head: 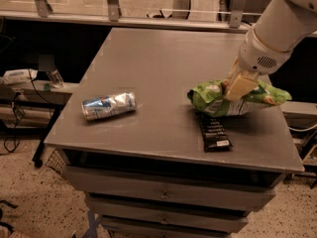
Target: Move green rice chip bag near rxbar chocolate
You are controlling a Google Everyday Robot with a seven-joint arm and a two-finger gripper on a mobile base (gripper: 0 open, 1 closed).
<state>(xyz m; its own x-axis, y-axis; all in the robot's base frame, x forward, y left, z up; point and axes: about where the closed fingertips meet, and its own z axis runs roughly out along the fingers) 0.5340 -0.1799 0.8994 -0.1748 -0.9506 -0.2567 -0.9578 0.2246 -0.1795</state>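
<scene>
While your pincer (236,89) releases the green rice chip bag (210,101), the rxbar chocolate (214,132) lies just at its six o'clock; only full release seems left.

Nothing legible on the crinkly green chip bag (213,100) being released by the tool (239,87) at the counter's (163,58) right, the dark flat bar (214,132) (white smudges only) or crushed silver-blue can (108,105).
</scene>
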